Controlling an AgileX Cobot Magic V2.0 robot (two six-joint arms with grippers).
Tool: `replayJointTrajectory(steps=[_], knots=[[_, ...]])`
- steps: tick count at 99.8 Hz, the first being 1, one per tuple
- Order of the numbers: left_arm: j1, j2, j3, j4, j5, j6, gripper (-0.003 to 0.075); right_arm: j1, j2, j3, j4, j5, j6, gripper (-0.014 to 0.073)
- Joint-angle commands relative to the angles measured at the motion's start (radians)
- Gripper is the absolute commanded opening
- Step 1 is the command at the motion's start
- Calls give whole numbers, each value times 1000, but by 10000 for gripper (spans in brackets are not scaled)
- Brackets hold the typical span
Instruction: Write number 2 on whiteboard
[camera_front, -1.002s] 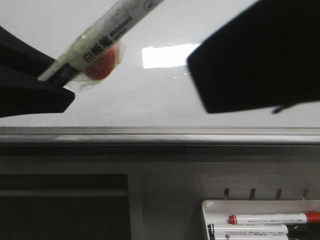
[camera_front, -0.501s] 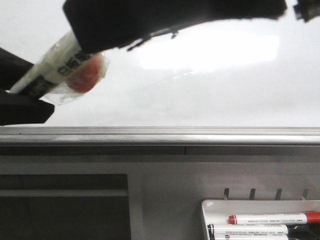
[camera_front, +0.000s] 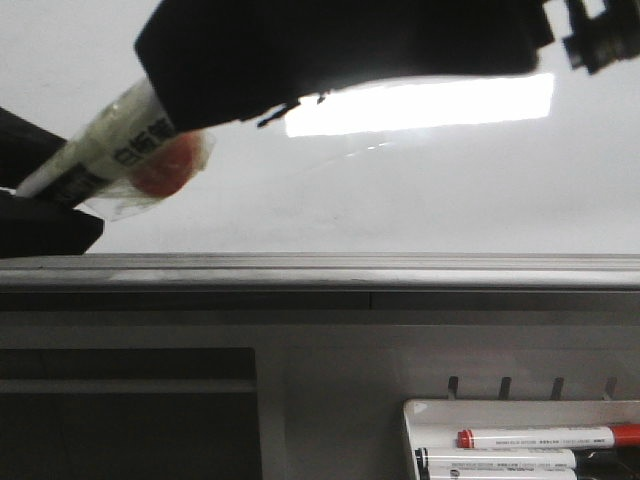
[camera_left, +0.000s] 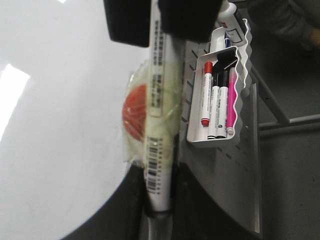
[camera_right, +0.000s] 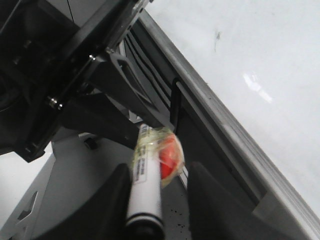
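Whiteboard (camera_front: 420, 200) fills the upper part of the front view. It stands upright above its grey rail (camera_front: 300, 270), glossy and throwing back a bright patch of light. We see no 2 on it yet, so we judge the writing has not begun.

The marker (camera_front: 100, 160) sits low on the left in front of the board, slanted. A red lump (camera_front: 160, 172) is taped to its barrel under clear wrap. The left claw (camera_left: 160, 205) grips it at one end with the jaws closed tight on the barrel. The right claw (camera_right: 155, 200) straddles the other end with its jaws partly apart. One finger lies against the barrel and a gap shows on the other side, so it has hold of nothing. We cannot tell whether the cap is on.

We judge the marker to be light and stiff, with a smooth plastic barrel that could twist or slide in a loose grip. The taped lump looks softer and bulges out. The best hold is therefore on the bare barrel just beside it, square across the printed label. The board looks hard and slick, so the tip should glide and will need only gentle, steady pressure.

Spare markers lie in a tray (camera_front: 412, 412) below the rail, close together.
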Motion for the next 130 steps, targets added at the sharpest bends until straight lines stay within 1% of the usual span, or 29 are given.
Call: replayJointTrajectory(steps=[1, 5, 11, 31, 38, 45, 52, 57, 60, 64, 69, 81, 89, 93, 94, 100, 106, 113, 119, 130], knots=[[-9, -7, -26, -5, -45, -6, -20, 2, -11, -36, -9, -60, -8, 117], [-9, -7, -26, -5, -45, -6, -20, 2, -11, -36, -9, -56, -8, 51], [-9, -7, -26, -5, -45, -6, -20, 2, -11, -36, -9, -50, -8, -80], [-9, -7, -26, -5, -45, -6, -20, 2, -11, -36, -9, -50, -8, -77], [-9, -7, -26, -7, -45, -6, 3, 2, -11, -36, -7, -56, -8, -77], [-9, -9, -30, -14, -40, -8, 70, 2, -11, -41, 16, -48, -8, -77], [-9, -22, -31, -45, -18, -9, 166, -4, -11, -48, 18, -43, -8, -77], [-9, -36, -36, -73, 23, -9, 247, -17, -11, -54, 9, -41, -8, -77], [-9, -44, -45, -85, 59, -9, 281, -27, -11, -56, 3, -41, -8, -77], [-9, -62, -54, -91, 95, -9, 319, -41, -11, -58, 3, -41, -8, -77], [-9, -87, -71, -99, 142, -9, 336, -66, -11, -59, 3, -41, -8, -77], [-9, -160, -104, -101, 218, -22, 333, -141, -11, -59, 3, -66, -8, -77], [-9, -213, -121, -101, 273, -102, 302, -174, -11, -59, 3, -107, -8, -77], [-9, -246, -130, -76, 310, -153, 253, -184, -11, -59, 3, -131, -8, -77], [-9, -246, -131, -76, 310, -161, 253, -187, -11, -59, 3, -137, -8, -77], [-9, -285, -141, -13, 367, -247, 164, -200, -11, -59, -5, -155, -10, -77], [-9, -317, -141, 69, 407, -387, 66, -209, -11, -61, -6, -155, -10, -77], [-9, -340, -141, 164, 451, -545, -21, -215, -9, -71, -19, -152, -10, -77], [-9, -351, -141, 231, 473, -636, -20, -217, 2, -86, -39, -147, -10, -77], [-9, -353, -141, 290, 473, -689, -20, -234, 43, -150, -41, -97, -10, -77]])
